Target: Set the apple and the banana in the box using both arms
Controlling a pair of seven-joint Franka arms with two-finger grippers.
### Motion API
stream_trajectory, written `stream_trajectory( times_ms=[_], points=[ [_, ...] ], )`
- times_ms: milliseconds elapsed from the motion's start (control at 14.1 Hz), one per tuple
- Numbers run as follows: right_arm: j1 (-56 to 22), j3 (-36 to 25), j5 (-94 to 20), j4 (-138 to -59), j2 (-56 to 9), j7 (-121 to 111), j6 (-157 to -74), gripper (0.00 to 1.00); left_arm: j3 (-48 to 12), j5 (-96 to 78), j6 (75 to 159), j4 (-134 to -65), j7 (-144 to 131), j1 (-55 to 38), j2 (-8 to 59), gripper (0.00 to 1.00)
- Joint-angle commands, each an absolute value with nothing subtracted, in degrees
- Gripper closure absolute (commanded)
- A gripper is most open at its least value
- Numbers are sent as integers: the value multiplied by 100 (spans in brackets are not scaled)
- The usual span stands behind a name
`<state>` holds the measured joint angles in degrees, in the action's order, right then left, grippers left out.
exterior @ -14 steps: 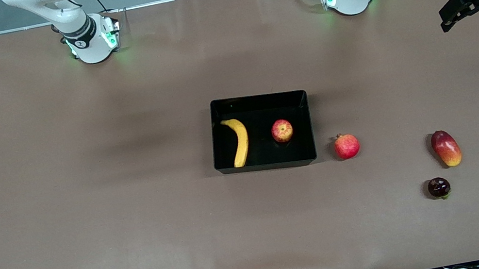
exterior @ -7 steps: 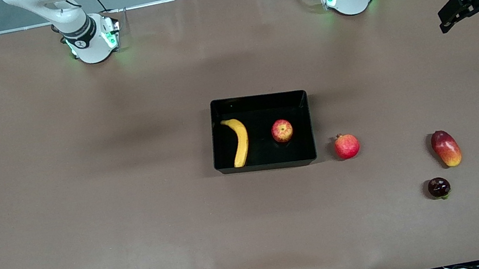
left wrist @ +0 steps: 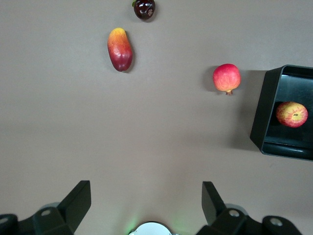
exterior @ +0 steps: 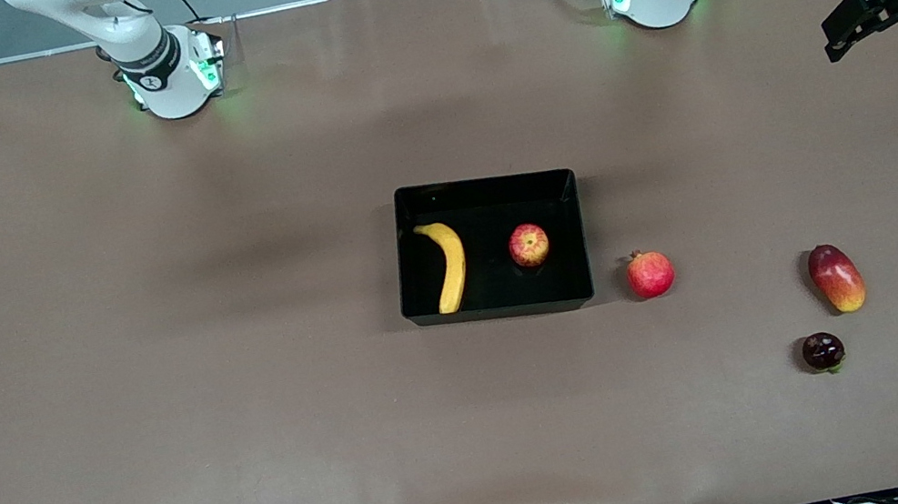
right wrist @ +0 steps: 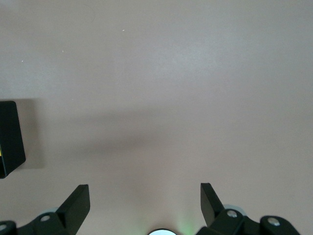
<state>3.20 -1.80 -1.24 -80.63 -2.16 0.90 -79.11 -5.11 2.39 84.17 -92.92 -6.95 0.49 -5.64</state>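
The black box (exterior: 576, 239) stands mid-table. In it lie the yellow banana (exterior: 448, 264), toward the right arm's end, and the red-and-yellow apple (exterior: 528, 244), toward the left arm's end. The left wrist view shows the box (left wrist: 268, 107) and the apple (left wrist: 292, 114). The right wrist view shows one corner of the box (right wrist: 10, 137). My left gripper (left wrist: 145, 200) is open and empty, high over the left arm's end of the table. My right gripper (right wrist: 145, 201) is open and empty, high over the right arm's end.
A red pomegranate (exterior: 650, 273) lies beside the box toward the left arm's end. A red-and-yellow mango (exterior: 836, 277) and a dark round fruit (exterior: 822, 351) lie farther toward that end, nearer the front camera.
The right arm's hand drew back toward the table's end, then shifted slightly. The left arm barely moved. The fruit and the box are still.
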Motion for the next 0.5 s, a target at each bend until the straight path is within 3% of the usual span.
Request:
stream_trajectory(
  times_ms=[0, 427],
  points=[
    [352, -149, -193, -8121, -158, 123, -7901, 0, -519, 149, 8288, -9141, -589, 97, -519, 0],
    [352, -141, -193, -8104, -176, 123, -7945, 0, -519, 149, 8288, -9149, -589, 97, -510, 0]
  ],
)
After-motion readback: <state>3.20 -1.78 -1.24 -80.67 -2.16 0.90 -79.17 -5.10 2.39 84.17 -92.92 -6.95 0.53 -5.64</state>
